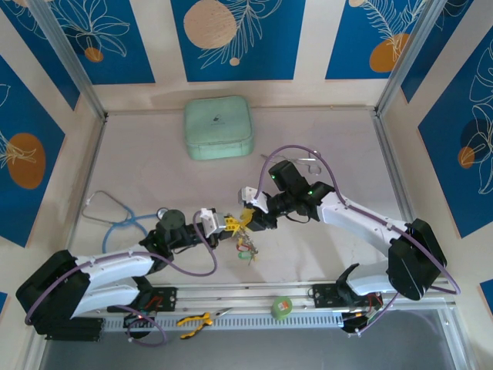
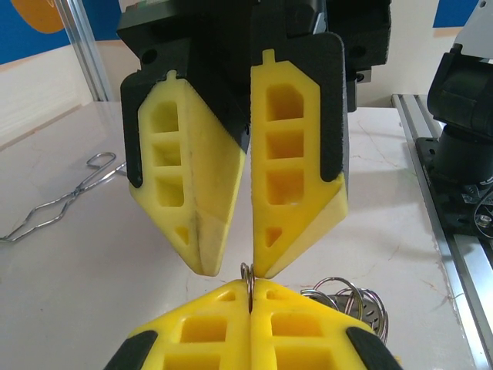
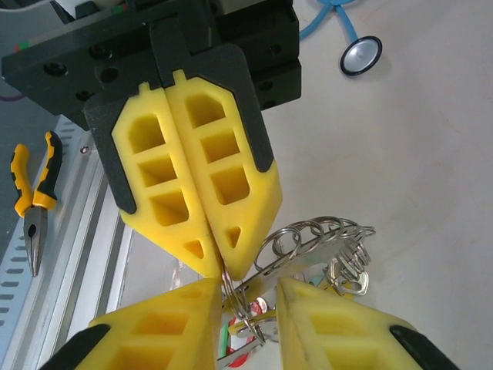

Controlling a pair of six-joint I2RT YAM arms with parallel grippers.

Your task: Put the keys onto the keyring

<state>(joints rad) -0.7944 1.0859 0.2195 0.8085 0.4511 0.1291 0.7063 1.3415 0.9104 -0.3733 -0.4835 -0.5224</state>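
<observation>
Pliers [image 1: 196, 320] with yellow-and-black handles lie on the rail at the near edge of the surface [image 1: 154, 169]. A green tape roll [image 1: 282, 307] sits to their right on the same rail.

Just beyond, the two arms meet tip to tip near the middle. The left end effector [image 3: 223, 267] has its yellow fingers pressed together, pinching a thin wire loop [image 2: 246, 271] between the tips. The right end effector [image 3: 248, 293] faces it with its fingers spread. Their tips stand to either side of the loop, and I cannot tell whether they touch it.

The keys [image 1: 248, 247] hang in a bunch just on the near side of the meeting fingertips, with green, red and yellow tags among them. In the right wrist view a cluster of small silvery rings sits beside a flat silvery band. This band looks like the keyring [image 3: 304, 260] seen edge-on, reaching into the gap between the spread fingers.

Farther left, a blue-tubed stethoscope [image 1: 115, 222] lies on the surface beside the left arm. Silvery forceps [image 2: 62, 196] lie beyond the right arm. A pale green case [image 1: 219, 127] rests near the far wall.
</observation>
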